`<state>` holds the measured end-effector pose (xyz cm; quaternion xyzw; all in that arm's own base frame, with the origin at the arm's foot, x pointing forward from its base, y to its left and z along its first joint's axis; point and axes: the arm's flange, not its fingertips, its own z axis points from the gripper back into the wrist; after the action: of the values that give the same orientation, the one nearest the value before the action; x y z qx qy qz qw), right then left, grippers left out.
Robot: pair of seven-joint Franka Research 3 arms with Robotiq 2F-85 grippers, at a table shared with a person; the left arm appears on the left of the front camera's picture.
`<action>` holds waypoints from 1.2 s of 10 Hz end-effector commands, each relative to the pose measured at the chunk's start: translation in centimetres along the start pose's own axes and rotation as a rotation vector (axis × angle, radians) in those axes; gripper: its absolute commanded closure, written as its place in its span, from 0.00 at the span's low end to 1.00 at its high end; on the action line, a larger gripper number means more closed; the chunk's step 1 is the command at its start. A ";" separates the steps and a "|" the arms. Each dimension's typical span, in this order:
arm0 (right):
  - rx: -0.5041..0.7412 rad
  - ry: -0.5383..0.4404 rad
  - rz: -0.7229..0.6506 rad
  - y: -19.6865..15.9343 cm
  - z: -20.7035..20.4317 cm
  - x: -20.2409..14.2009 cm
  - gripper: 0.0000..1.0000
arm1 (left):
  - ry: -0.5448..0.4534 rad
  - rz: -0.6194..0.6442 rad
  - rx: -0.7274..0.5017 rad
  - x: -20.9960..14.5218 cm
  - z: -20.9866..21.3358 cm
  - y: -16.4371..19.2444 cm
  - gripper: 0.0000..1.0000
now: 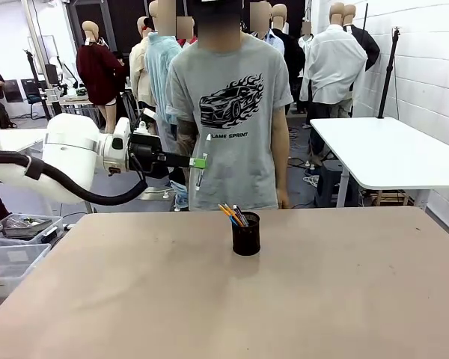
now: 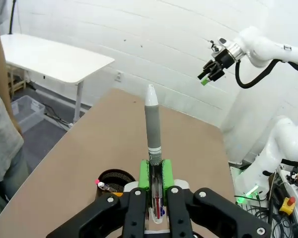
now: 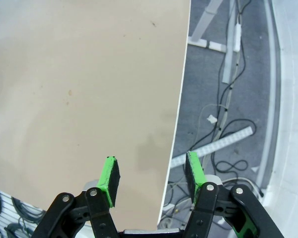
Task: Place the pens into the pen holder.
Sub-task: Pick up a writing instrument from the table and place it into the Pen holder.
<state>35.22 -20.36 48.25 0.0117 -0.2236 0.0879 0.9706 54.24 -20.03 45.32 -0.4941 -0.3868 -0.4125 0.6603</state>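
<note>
My left gripper [image 1: 200, 161] hangs high above the table's far left, shut on the silver-white pen [image 1: 198, 179], which hangs nearly upright. In the left wrist view the green pads [image 2: 144, 174] clamp that pen [image 2: 152, 121], its tip pointing away. The black mesh pen holder [image 1: 246, 235] stands mid-table, below and to the right of the gripper, and it appears again as the holder [image 2: 111, 178]. An orange-yellow pencil and a dark pen [image 1: 233, 215] stick out of it. My right gripper [image 3: 151, 179] is open with nothing between its fingers, over the table's edge [image 3: 181, 99].
A person in a grey T-shirt [image 1: 228, 112] stands at the far side, hands down. Clear bins [image 1: 15, 250] sit off the table's left. A white table [image 1: 389, 149] stands at the back right. Cables [image 3: 228, 124] lie on the floor beside the table.
</note>
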 end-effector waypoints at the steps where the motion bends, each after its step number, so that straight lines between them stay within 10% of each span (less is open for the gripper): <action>1: -0.026 0.006 -0.003 0.1 -0.2 0.0 0.32 | -0.029 -0.054 -0.055 -0.7 0.0 -1.3 1.00; 12: -0.026 0.006 -0.003 0.1 -0.2 0.0 0.32 | -0.079 -0.119 -0.326 -6.7 -14.9 7.0 1.00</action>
<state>35.23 -20.35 48.25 0.0119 -0.2238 0.0881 0.9706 59.33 -32.04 34.11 -0.5948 -0.3677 -0.4670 0.5412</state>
